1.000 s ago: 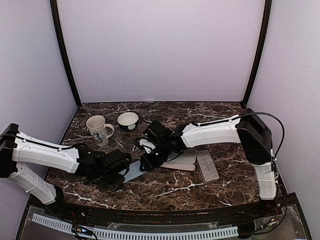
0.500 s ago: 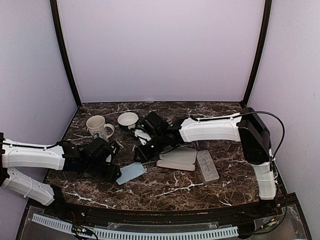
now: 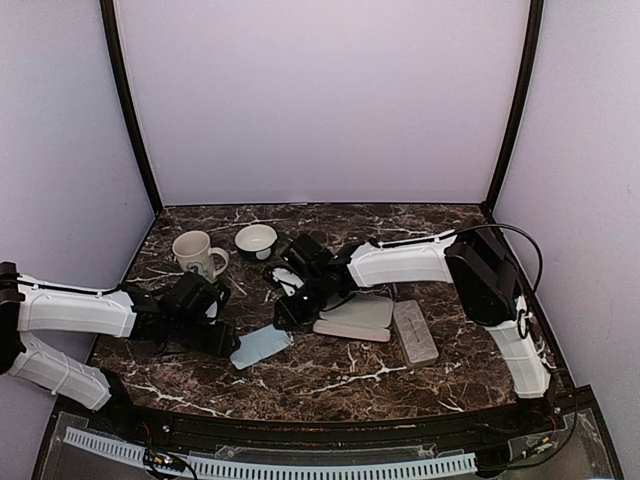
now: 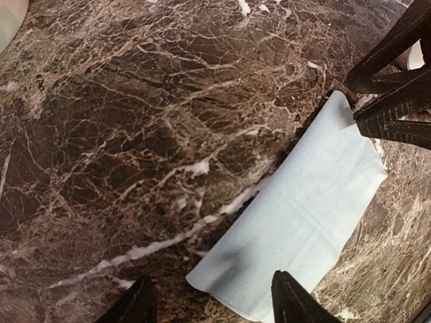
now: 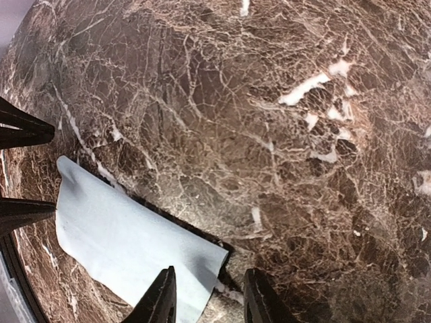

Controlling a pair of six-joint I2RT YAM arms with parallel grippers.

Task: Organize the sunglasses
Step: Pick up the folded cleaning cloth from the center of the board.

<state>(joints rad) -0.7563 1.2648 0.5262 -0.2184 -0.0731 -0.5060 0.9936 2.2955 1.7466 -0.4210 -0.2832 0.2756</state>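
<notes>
A light-blue cloth [image 3: 262, 345] lies flat on the marble table, and both grippers stand at its ends. My left gripper [image 3: 228, 342] is open at the cloth's left end. In the left wrist view its fingertips [image 4: 289, 303] straddle the near corner of the cloth [image 4: 303, 215] without pinching it. My right gripper [image 3: 283, 318] is open at the other end. In the right wrist view the corner of the cloth [image 5: 128, 249] lies between its fingers [image 5: 161, 299], loose on the table. I cannot make out the sunglasses in any view; the right arm covers the spot behind the cloth.
A pink case [image 3: 355, 318] and a grey case [image 3: 415, 331] lie side by side right of the cloth. A cream mug [image 3: 197, 254] and a small bowl [image 3: 256, 240] stand at the back left. Bare marble [image 3: 330, 385] stretches along the front edge.
My left gripper has opened, let go of the cloth and moved toward the back of the table. The cloth now lies flat. My right gripper has slid toward the back of the table, to the cloth's far corner and opened a little.
</notes>
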